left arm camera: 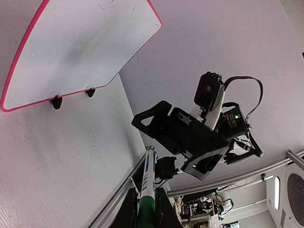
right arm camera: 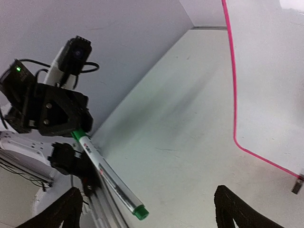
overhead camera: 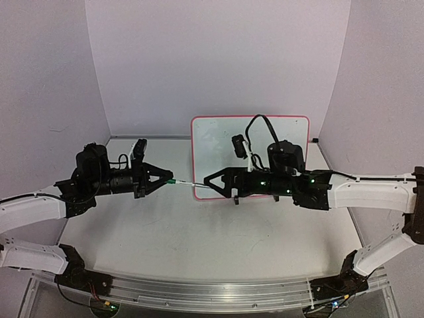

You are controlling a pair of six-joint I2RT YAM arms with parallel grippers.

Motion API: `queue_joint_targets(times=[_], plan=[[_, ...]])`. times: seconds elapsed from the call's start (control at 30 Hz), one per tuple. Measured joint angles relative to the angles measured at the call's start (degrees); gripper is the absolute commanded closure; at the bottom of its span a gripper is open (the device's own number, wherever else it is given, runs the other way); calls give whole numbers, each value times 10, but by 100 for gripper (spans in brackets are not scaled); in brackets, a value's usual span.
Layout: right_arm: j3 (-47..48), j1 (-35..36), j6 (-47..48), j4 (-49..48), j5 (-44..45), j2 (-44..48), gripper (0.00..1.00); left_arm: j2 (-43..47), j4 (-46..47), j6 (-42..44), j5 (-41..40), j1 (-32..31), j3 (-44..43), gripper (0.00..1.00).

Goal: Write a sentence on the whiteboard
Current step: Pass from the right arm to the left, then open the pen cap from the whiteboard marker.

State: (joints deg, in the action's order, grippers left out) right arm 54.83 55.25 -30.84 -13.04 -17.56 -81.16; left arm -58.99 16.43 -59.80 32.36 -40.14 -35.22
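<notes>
The whiteboard (overhead camera: pixel 218 142), white with a red frame, stands upright at the back centre of the table (overhead camera: pixel 165 232). My right arm hides part of it. The sentence is out of view; the parts of the board's face (left arm camera: pixel 80 47) that show bear only a few small dark marks. A white marker (overhead camera: pixel 185 184) with green ends hangs level above the table. My left gripper (overhead camera: pixel 164 180) is shut on its green cap (left arm camera: pixel 145 209). My right gripper (overhead camera: pixel 208 182) stands open, its fingers (right arm camera: pixel 232 209) wide on either side of the marker's other end (right arm camera: pixel 140 213) without touching it.
Purple walls close in the table at the back and on both sides. The whiteboard's two black clip feet (left arm camera: pixel 57 102) rest on the tabletop. A metal rail (overhead camera: pixel 212 291) runs along the near edge between the arm bases.
</notes>
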Motion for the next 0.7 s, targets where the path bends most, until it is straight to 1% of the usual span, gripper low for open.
queue_joint_targets(times=[0.13,0.33,0.47,0.7], plan=[[-10,-7,-89,-109,-89,-15,12,4,30,3,6,0,1,100],[-10,-9,-179,-241,-173,-54,21,5,66,4,23,0,2,100],[-10,-9,-220,-295,-210,-82,26,7,81,4,26,0,6,100],[-10,-9,-254,-333,-232,-96,39,8,92,4,44,0,9,100]])
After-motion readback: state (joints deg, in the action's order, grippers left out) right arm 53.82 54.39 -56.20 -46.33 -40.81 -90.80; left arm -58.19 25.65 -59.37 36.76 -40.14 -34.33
